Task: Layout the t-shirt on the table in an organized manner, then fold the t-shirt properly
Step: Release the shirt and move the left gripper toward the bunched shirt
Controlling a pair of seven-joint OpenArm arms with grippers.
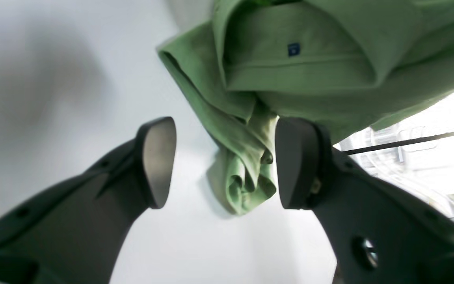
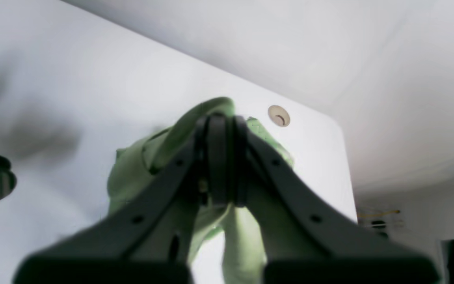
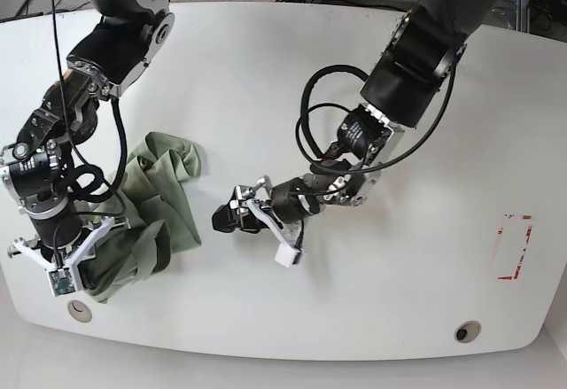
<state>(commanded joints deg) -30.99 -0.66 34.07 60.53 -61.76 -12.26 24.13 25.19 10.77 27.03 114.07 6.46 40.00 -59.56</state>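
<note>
The shirt (image 3: pixel 146 207) lies bunched near the table (image 3: pixel 372 309) corner, soft and light, so it will sag; better to hold it at the shoulders. The right gripper (image 2: pixel 221 157) pinches its fabric. The left gripper (image 1: pixel 223 161) hangs wide open beside it.

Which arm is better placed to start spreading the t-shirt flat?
The right. Its hand is shut on the t-shirt, which lies bunched at the table edge, so it can pull at once. The left hand is open and holds nothing, with a fold of fabric beyond its fingers.
</note>
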